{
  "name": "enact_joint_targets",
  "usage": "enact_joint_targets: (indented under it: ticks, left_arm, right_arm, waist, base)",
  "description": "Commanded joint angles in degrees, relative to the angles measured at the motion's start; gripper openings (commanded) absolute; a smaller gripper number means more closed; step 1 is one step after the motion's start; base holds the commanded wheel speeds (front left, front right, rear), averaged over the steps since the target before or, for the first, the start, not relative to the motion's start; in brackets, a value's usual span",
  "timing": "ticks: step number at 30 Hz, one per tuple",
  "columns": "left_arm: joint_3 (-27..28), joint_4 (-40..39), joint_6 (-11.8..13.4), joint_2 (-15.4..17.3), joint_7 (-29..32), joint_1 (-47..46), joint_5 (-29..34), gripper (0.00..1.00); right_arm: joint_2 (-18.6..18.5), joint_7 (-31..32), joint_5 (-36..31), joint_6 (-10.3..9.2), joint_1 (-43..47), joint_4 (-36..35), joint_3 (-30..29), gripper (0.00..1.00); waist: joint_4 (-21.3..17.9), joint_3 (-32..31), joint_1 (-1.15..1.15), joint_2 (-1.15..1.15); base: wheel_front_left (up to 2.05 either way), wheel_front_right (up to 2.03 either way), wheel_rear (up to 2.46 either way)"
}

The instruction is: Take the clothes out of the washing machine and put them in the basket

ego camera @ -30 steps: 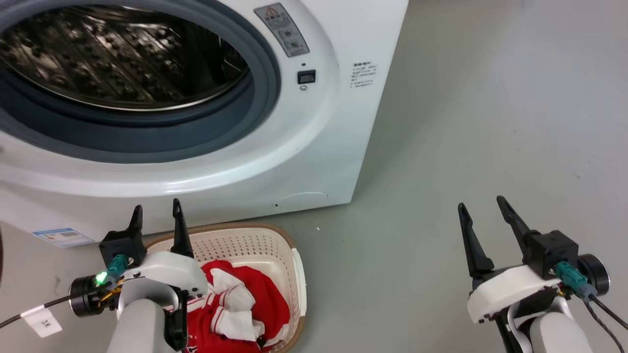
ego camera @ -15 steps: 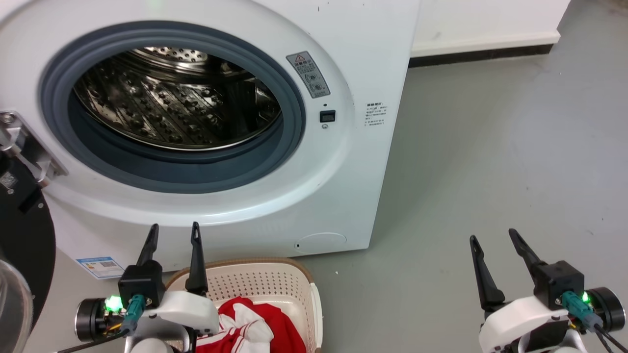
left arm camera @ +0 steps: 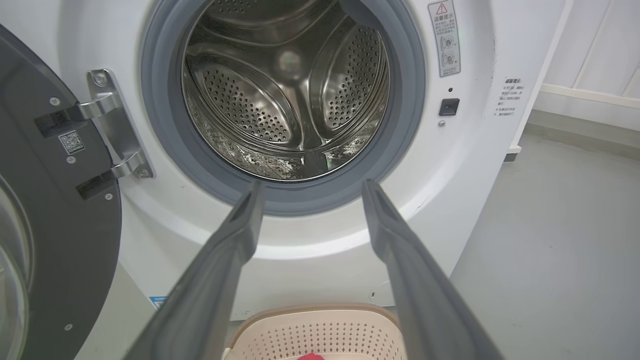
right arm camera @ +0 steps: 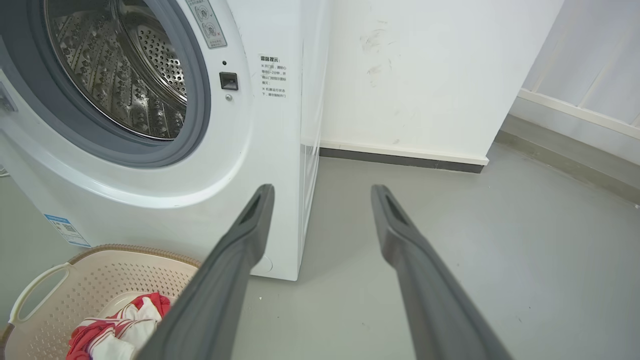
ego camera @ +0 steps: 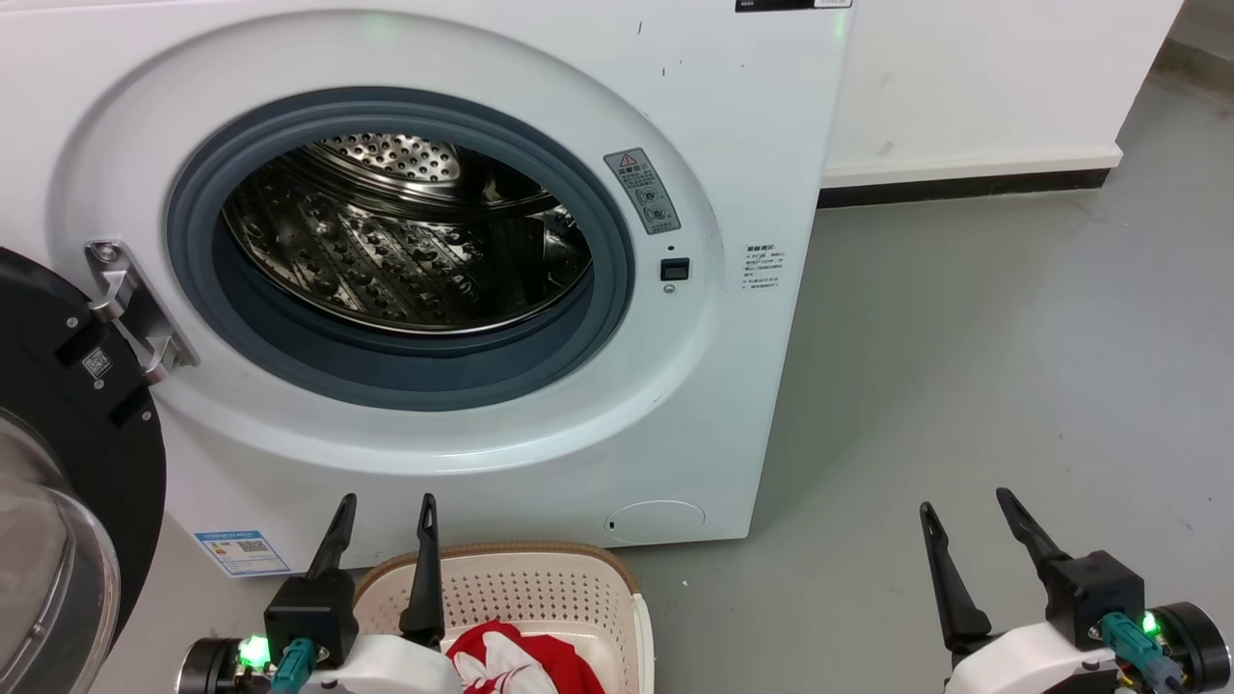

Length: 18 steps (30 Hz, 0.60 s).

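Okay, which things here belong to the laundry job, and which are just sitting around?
Part of the job: washing machine, its door open; red clothes in the basket; left gripper and right gripper, both open.
Just there: blue label on the machine's front; white wall; dark skirting strip.

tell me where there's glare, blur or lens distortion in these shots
Head view: sharp, evenly lit, with bright glints on the drum of the washing machine. Left wrist view: wide-angle bowing of the machine's front; the left gripper, close to the lens, looks soft. Right wrist view: the machine's side edge leans, the right gripper is soft too.
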Motion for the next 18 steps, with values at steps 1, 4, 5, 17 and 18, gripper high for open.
enact_joint_targets:
  ticks: [1, 4, 5, 17, 18]
  left_arm:
    - [-0.1, -0.5, 0.0, 0.1, 0.0, 0.5, -0.2, 1.00]
    - [-0.5, -0.9, 0.1, 0.0, 0.4, 0.9, -0.4, 1.00]
    - [-0.5, -1.0, 0.2, 0.1, 0.4, 0.9, -0.4, 1.00]
    - [-0.4, 0.0, 0.5, 0.1, 0.5, 0.6, -1.1, 0.00]
    - [-0.2, 0.4, 0.4, 0.0, 0.6, 0.4, -1.7, 0.00]
  right_arm:
    - [0.1, 0.1, 0.0, -0.06, 0.6, -0.4, 0.0, 1.00]
    - [0.1, 0.2, 0.2, -0.06, 1.0, -0.7, 0.1, 1.00]
    - [0.1, 0.3, 0.3, -0.06, 1.1, -0.7, 0.1, 1.00]
    - [0.0, 0.5, 0.4, 0.01, 0.6, 0.1, 0.2, 0.00]
    - [0.0, 0.4, 1.0, 0.01, 0.8, 0.2, 0.3, 0.00]
  waist:
    - [0.1, -0.1, 0.01, 0.00]
    - [0.1, -0.2, 0.01, 0.00]
    - [0.2, -0.2, 0.01, 0.00]
    - [0.5, 0.2, 0.01, 0.00]
    - [0.5, 0.2, 0.01, 0.00]
  base:
    - [0.00, 0.00, 0.00]
    - [0.00, 0.00, 0.00]
    - [0.00, 0.00, 0.00]
    - [0.00, 0.00, 0.00]
    - [0.00, 0.00, 0.00]
